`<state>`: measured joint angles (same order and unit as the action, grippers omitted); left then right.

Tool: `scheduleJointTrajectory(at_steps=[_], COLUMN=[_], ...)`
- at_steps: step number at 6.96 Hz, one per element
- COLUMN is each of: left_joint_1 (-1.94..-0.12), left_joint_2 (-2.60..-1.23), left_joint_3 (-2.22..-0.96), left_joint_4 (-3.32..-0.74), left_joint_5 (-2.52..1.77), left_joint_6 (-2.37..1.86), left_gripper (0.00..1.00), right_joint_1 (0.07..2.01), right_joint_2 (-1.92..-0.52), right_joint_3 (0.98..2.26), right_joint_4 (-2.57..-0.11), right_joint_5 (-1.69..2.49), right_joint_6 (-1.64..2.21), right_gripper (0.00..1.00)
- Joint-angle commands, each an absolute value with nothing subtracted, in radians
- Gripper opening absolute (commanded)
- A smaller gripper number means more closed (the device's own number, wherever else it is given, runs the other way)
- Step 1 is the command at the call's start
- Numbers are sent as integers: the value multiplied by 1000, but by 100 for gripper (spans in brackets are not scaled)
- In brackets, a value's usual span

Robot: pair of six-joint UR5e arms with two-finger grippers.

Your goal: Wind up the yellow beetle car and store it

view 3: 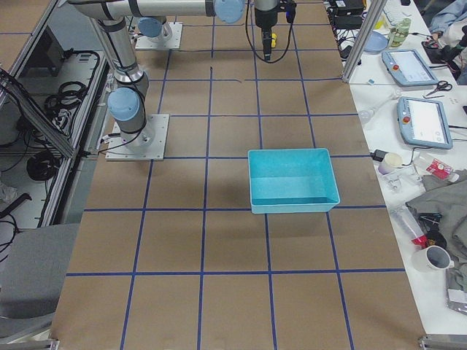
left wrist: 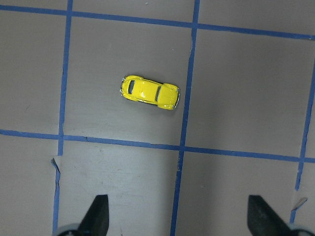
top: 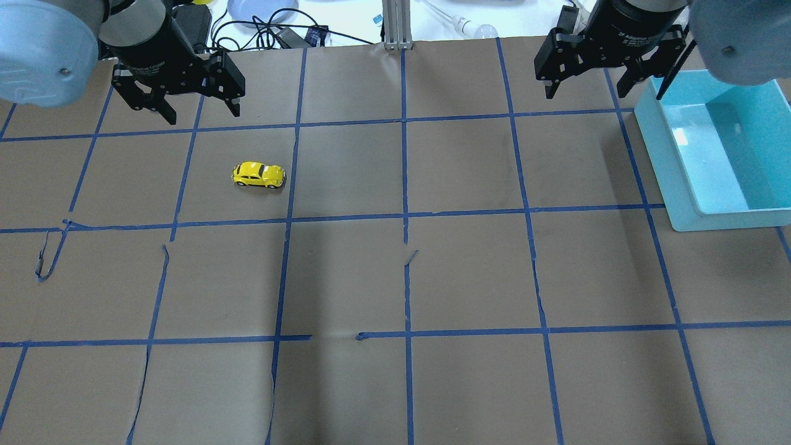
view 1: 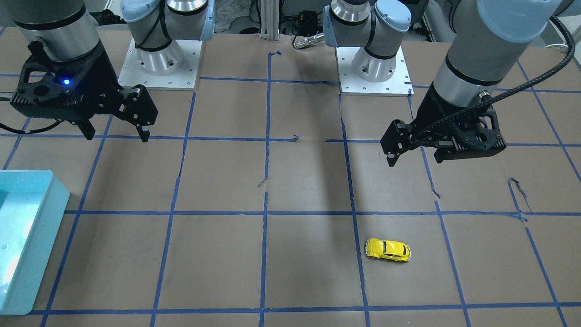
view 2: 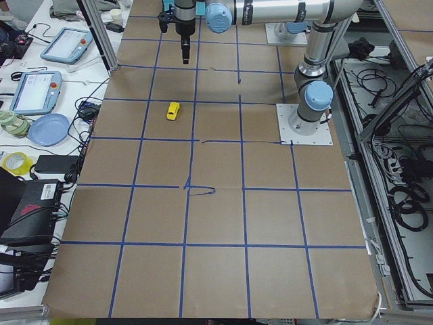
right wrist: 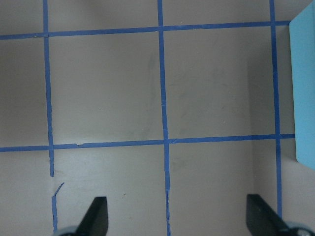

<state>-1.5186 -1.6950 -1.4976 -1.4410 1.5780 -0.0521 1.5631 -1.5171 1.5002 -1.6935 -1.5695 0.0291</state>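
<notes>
The yellow beetle car (view 1: 388,250) stands on its wheels on the brown paper, in the left half of the overhead view (top: 259,175). It also shows in the exterior left view (view 2: 173,111) and the left wrist view (left wrist: 150,92). My left gripper (top: 203,115) is open and empty. It hangs above the table, a little beyond the car, apart from it; the front-facing view (view 1: 415,159) and the left wrist view (left wrist: 179,216) show it too. My right gripper (top: 586,93) is open and empty beside the light-blue bin (top: 670,167), above the table (view 1: 117,135).
The bin (view 3: 292,200) is empty and sits at the table's right side; its edge shows in the right wrist view (right wrist: 305,88). Two arm bases (view 1: 159,63) (view 1: 374,68) stand at the robot's side. Blue tape lines cross the paper; the tape is torn in places (top: 49,259).
</notes>
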Motion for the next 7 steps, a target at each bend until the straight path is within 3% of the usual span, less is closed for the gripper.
scheduleJointTrajectory(at_steps=[1,7], left_joint_1=[-1522,-1520], left_joint_2=[-1692,-1675], left_joint_3=[-1499,-1499], left_joint_4=[-1442,-1465], left_joint_5=[1578,1580], left_joint_6=[-52,-54], left_gripper=[100,100], right_joint_1=[1563,1563], right_joint_2=[-1517,-1517], right_joint_3=[1500,1500], right_joint_4=[-1694,-1694], right_joint_5=[-1571,-1569], right_joint_6=[29,29], right_gripper=[100,100])
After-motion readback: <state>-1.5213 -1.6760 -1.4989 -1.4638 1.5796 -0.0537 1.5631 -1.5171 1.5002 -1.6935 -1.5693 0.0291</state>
